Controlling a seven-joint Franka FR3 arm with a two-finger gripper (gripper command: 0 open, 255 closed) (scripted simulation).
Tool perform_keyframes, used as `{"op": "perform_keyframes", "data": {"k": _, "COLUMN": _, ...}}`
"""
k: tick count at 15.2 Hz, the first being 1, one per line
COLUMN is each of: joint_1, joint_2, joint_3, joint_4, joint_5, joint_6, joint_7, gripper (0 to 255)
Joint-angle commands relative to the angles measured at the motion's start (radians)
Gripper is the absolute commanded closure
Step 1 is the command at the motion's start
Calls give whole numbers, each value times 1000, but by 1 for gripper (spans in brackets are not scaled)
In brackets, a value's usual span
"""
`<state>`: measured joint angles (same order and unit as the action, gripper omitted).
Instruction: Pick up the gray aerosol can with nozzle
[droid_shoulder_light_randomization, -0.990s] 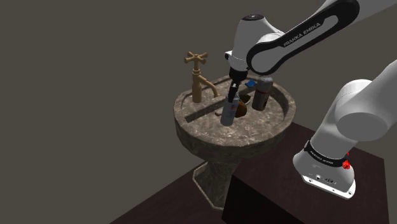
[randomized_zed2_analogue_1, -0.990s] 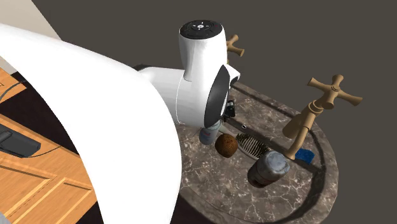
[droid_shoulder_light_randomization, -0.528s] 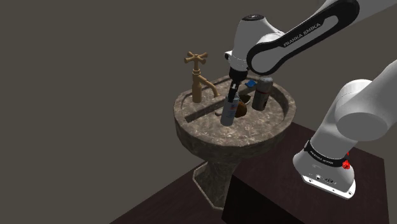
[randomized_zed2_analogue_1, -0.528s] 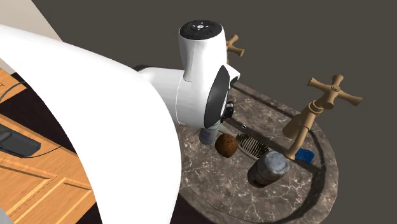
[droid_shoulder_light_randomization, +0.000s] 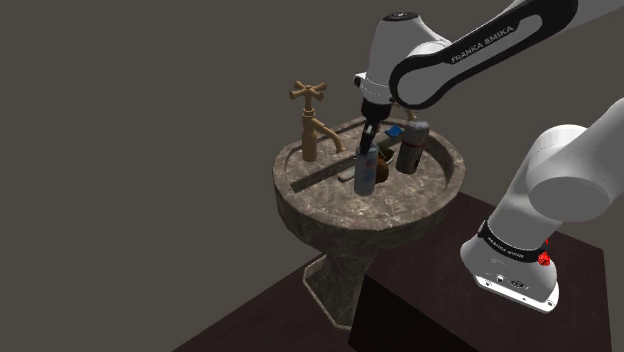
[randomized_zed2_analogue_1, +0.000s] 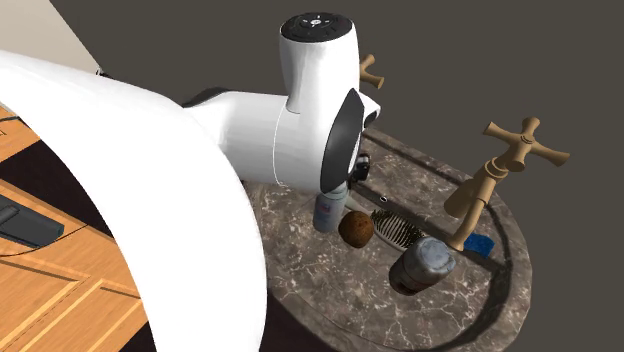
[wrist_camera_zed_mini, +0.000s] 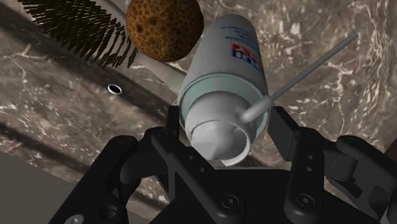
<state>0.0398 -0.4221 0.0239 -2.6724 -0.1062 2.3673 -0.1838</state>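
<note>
Item: aerosol can (wrist_camera_zed_mini: 222, 70). Pale grey cylindrical body with a blue and red printed label near the shoulder, a light domed top and a cap. A thin grey nozzle straw (wrist_camera_zed_mini: 305, 73) juts sideways from the cap.

Location: over the bowl of the sink (droid_shoulder_light_randomization: 330, 215), near upright in the shoulder view. Whether its base touches the bowl cannot be told.

Gripper (wrist_camera_zed_mini: 228, 127): black fingers clamped on the can's top rim, one on each side.

Neighbouring items:
- Brown pitted ball (wrist_camera_zed_mini: 164, 28), just beside the can's body.
- Brush (wrist_camera_zed_mini: 76, 28) with dark bristles, next to the ball.
- Small round drain hole (wrist_camera_zed_mini: 114, 88) in the bowl floor.
- Dark canister (randomized_zed2_analogue_1: 422, 265) with a grey mottled top, standing apart from the can.
- Blue object (randomized_zed2_analogue_1: 480, 244) by the base of a tap.
- Two brown cross-handled taps: one (randomized_zed2_analogue_1: 495, 175) near the blue object, the other (randomized_zed2_analogue_1: 367, 70) behind the arm.

Surface: round basin of mottled brown-grey stone on a pedestal of the same stone.

Room: plain dark grey wall (droid_shoulder_light_randomization: 130, 120). Dark brown floor (droid_shoulder_light_randomization: 270, 310) under the pedestal. Orange wooden boards (randomized_zed2_analogue_1: 60, 290) at the second exterior view's lower left. Dark box stand (droid_shoulder_light_randomization: 420, 320) beneath the arm.
</note>
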Motion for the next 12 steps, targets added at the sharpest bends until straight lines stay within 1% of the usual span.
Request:
{"op": "perform_keyframes", "data": {"k": 1, "joint_1": 2, "joint_2": -17, "joint_3": 0, "joint_4": 16, "joint_5": 4, "joint_6": -32, "joint_7": -3, "gripper": 255}}
{"op": "perform_keyframes", "data": {"k": 10, "joint_1": 7, "joint_2": -79, "joint_3": -2, "joint_4": 95, "joint_5": 15, "joint_6": -173, "joint_7": -18, "gripper": 255}}
{"op": "perform_keyframes", "data": {"k": 12, "joint_1": 7, "joint_2": -80, "joint_3": -2, "joint_4": 96, "joint_5": 15, "joint_6": -175, "joint_7": -18, "gripper": 255}}
